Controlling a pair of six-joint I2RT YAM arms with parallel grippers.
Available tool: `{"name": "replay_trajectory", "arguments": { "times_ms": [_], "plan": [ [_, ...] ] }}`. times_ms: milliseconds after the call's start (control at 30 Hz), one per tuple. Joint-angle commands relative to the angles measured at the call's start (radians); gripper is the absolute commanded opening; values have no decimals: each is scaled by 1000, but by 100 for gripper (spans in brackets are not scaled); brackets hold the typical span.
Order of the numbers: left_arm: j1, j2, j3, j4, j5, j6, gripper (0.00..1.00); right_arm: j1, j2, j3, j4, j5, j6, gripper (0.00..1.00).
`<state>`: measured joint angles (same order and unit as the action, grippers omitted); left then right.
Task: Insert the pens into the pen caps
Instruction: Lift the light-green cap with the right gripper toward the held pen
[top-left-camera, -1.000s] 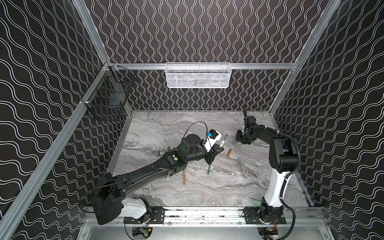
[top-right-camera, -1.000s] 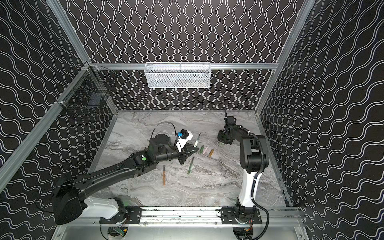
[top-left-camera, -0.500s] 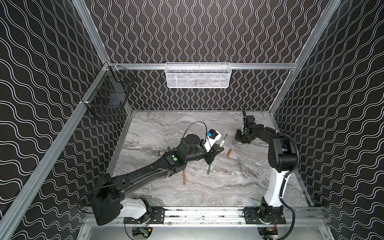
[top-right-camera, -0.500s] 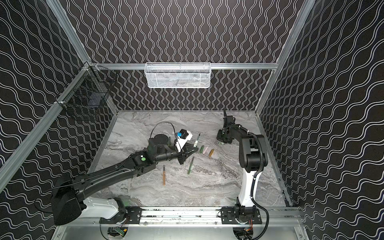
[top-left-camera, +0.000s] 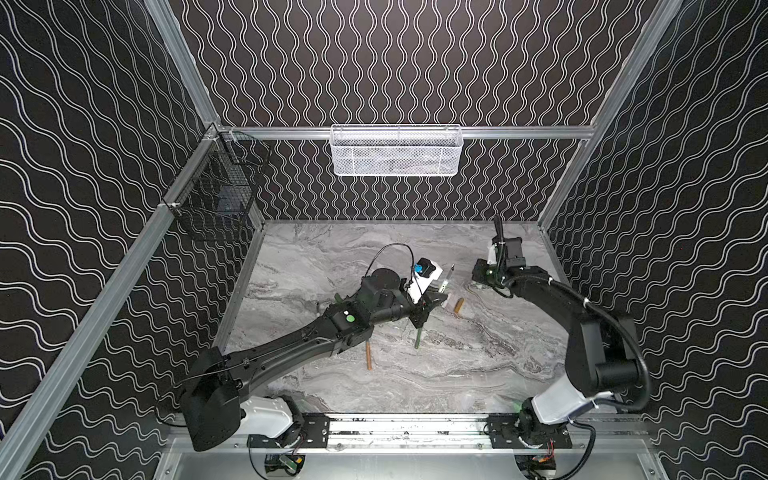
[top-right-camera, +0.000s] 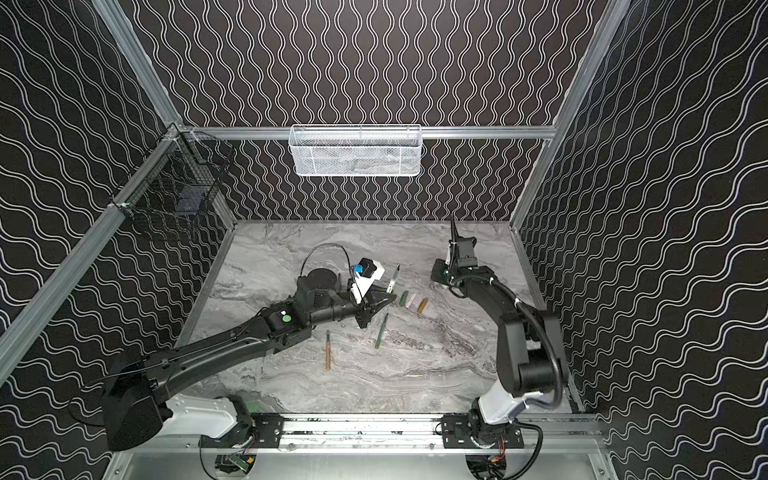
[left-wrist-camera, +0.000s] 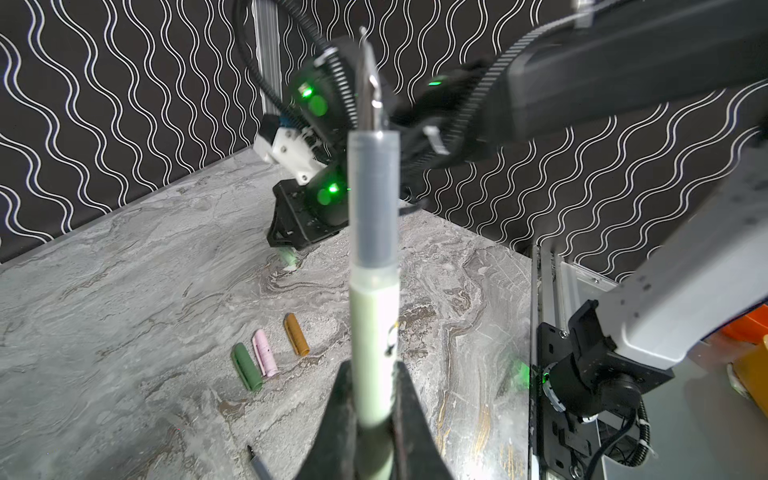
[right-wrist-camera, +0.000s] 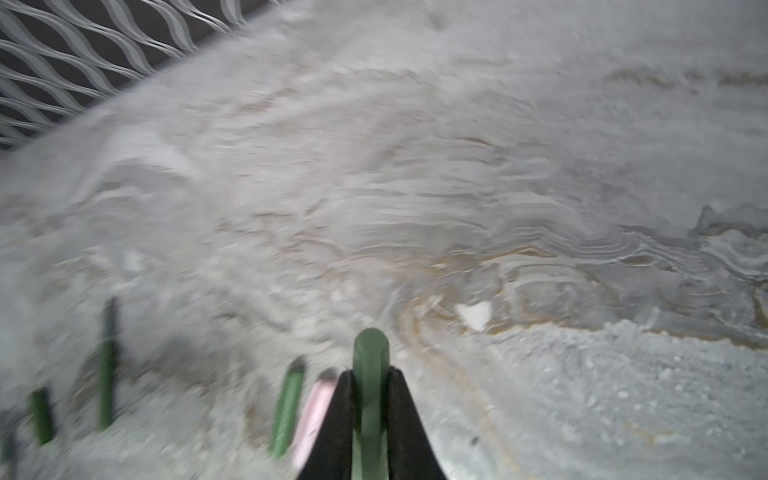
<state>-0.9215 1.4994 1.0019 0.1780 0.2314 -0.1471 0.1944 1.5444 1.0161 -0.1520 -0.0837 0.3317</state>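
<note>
- Grey table (top-left-camera: 457, 374) has three loose caps (left-wrist-camera: 265, 353) lying together.
- Left jaws squeeze the pale green pen (left-wrist-camera: 374, 332) on its barrel.
- Right jaws pinch a green cap (right-wrist-camera: 370, 357).
- Both seem light, hard, slippery: hold mid-body.

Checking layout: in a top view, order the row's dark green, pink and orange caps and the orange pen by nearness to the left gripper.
1. dark green cap, just right of the left gripper.
2. pink cap, middle.
3. orange cap, row's right end.
4. orange pen, toward the bases.
</note>
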Motion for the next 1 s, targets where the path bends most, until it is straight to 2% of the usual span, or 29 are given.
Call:
{"name": "replay_trajectory", "arguments": {
  "times_ms": [0,200,367,733,967],
  "plan": [
    [-2,10,0,21,-27,9,0,77,-138,-96,200,83,-20,12],
    [0,28,-15,49,-31,-13,0,148,-426,-245,366,109,32,12],
    [0,49,-15,59,-33,-46,0,166,-556,-281,434,83,54,12],
    [1,87,2,44,-14,-77,0,200,-622,-230,514,-47,116,12],
    [1,89,6,43,3,-80,0,260,-626,-247,549,-53,134,12]
  ]
}}
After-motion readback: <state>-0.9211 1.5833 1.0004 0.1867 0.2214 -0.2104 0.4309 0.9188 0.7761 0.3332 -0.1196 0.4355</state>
